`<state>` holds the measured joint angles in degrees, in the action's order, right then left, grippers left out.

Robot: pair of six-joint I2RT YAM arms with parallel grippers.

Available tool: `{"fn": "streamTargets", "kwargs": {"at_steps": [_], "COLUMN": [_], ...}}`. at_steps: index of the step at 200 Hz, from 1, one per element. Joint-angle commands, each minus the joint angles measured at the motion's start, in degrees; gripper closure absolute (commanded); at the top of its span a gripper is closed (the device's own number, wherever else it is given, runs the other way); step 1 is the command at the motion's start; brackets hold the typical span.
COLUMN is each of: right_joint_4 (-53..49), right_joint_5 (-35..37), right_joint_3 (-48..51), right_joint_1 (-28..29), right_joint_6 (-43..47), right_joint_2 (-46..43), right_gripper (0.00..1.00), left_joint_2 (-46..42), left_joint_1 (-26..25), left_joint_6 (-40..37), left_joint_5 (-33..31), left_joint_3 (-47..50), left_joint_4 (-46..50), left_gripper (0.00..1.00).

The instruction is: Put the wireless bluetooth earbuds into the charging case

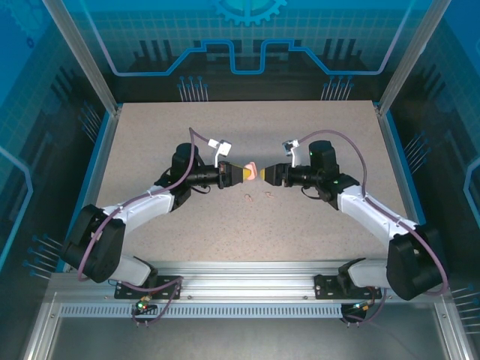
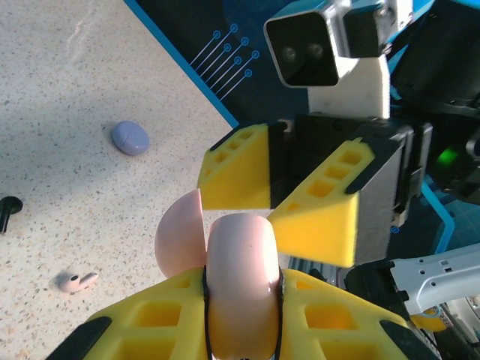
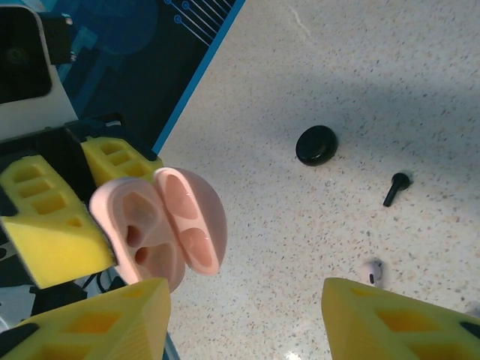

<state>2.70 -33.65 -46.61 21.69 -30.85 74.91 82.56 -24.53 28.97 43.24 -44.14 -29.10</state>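
Held container: the pale pink round glossy charging case (image 3: 161,225) is hanging open like a clam above mid-worktop, and the two moulded sockets in one half are showing bare pink plastic.
Left end effector (image 2: 241,300): its yellow fingers, blocks with cut-out cells, are clamping the case's base half from both sides.
Right end effector (image 3: 247,322): its jaws are standing well apart and gripping nothing, facing the open case from the right.
Other containers: a lilac oval closed case (image 2: 130,138) and a black round closed case (image 3: 316,145) are lying on the speckled beige worktop (image 1: 150,150); their contents are hidden.
Earbuds: a pale pink stemmed earbud (image 2: 77,282) and a black stemmed earbud (image 3: 396,187) are lying loose on the worktop, the pink one just on the near side of the two end effectors, the black one farther back, under them.
Hard to make out: another pale earbud (image 3: 373,271) is peeking out from behind a right finger; a black stemmed piece (image 2: 7,210) is being cut off by the left wrist view's edge.
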Motion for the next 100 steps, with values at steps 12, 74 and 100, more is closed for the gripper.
{"fn": "streamTargets", "kwargs": {"at_steps": [12, 74, 100], "right_joint_4": [2.0, 2.8, 2.5], "right_joint_5": [-1.9, -1.9, -1.8], "right_joint_3": [-2.6, -3.4, -3.4], "right_joint_1": [1.2, 2.0, 2.5], "right_joint_6": [-0.4, -0.7, -0.6], "right_joint_2": [2.1, 4.2, 4.9], "right_gripper": [0.46, 0.49, 0.51], "left_joint_2": [0.5, 0.7, 0.7], "left_joint_1": [-0.1, -0.2, -0.3], "left_joint_6": [1.3, 1.3, 1.2], "left_joint_5": [2.2, 2.2, 2.2], "left_joint_3": [0.1, 0.1, 0.1], "left_joint_4": [-2.8, -2.8, -2.8], "left_gripper": [1.0, 1.0, 1.0]}}
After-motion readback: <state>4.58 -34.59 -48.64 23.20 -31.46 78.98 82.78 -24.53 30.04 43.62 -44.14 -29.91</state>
